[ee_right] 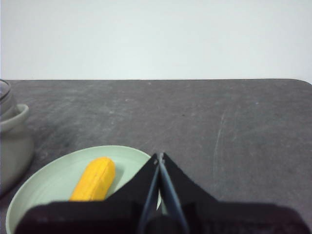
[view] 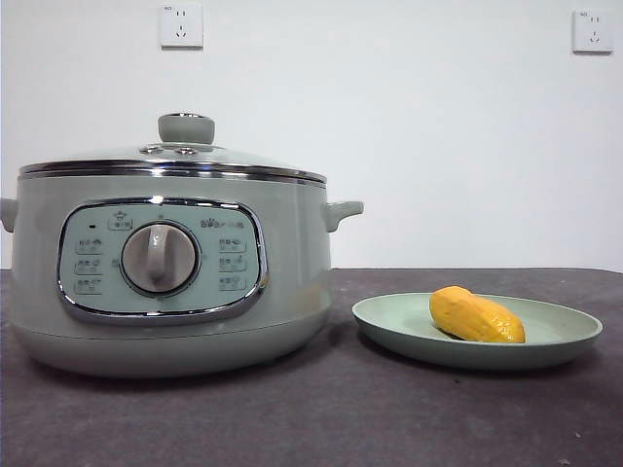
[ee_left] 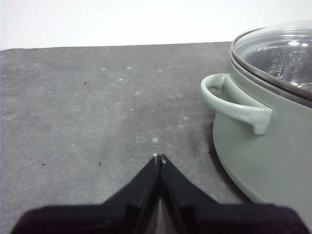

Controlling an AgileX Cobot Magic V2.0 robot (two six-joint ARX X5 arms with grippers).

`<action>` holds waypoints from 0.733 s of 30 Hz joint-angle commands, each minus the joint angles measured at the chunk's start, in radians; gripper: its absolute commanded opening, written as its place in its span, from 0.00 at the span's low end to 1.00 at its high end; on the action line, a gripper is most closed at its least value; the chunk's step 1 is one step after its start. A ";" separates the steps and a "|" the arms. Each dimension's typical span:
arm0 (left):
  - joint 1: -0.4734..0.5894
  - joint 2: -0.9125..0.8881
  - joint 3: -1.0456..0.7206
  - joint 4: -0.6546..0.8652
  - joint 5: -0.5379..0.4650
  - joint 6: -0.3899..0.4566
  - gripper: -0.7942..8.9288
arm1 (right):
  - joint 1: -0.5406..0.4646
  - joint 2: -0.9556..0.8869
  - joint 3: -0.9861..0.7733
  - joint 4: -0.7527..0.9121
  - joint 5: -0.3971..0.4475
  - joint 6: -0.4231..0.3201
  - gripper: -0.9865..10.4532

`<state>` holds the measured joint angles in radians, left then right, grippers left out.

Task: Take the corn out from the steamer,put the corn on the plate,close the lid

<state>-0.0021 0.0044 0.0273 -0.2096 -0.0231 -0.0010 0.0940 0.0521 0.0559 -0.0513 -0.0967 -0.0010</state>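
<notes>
The sage-green steamer stands at the left of the front view with the glass lid sitting closed on its rim. The yellow corn lies on the pale green plate to the steamer's right. My left gripper is shut and empty, low over the table beside the steamer's side handle. My right gripper is shut and empty, held well above the table, clear of the plate and the corn. Neither arm shows in the front view.
The dark grey table carries the steamer and the plate. A white wall with two sockets stands behind. The steamer's edge shows beside the plate in the right wrist view.
</notes>
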 commanded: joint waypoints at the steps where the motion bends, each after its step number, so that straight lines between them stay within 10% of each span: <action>1: 0.003 -0.003 -0.014 0.001 0.000 -0.006 0.08 | -0.002 -0.013 -0.027 0.009 -0.002 -0.008 0.09; 22: 0.003 -0.003 -0.014 0.000 0.000 -0.006 0.08 | -0.001 -0.018 -0.049 -0.126 -0.002 0.010 0.09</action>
<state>-0.0021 0.0044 0.0273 -0.2096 -0.0231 -0.0010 0.0929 0.0334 0.0166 -0.1658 -0.0975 0.0032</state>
